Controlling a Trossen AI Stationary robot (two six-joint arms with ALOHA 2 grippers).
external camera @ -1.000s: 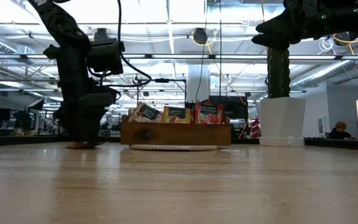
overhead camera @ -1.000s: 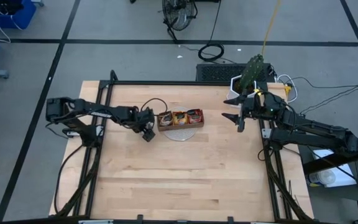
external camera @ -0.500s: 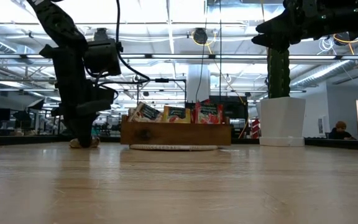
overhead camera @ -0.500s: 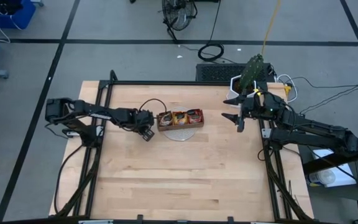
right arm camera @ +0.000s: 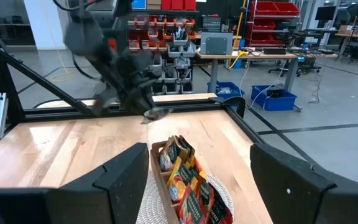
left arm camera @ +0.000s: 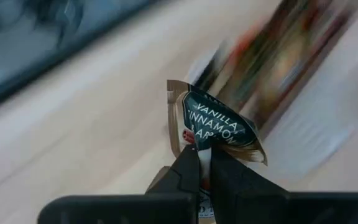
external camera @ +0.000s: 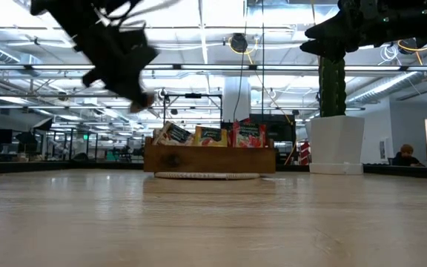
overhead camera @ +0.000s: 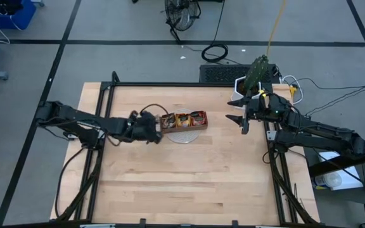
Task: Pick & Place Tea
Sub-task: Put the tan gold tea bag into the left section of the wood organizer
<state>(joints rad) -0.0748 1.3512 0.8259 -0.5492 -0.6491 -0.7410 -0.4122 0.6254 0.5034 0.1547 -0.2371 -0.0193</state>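
The left gripper is clamped on a pale tea sachet with a dark label, held above the worktop just beside the wooden tray of sachets; the right gripper hangs open, well apart from the tray, near a potted plant.

Overhead: looking straight down on the whole pale wooden table. Low: level across the tabletop, facing the room. Left wrist: close past dark fingers. Right wrist: farther off. Shared by all: the brown three-compartment wooden tray, blurred in the left wrist view.
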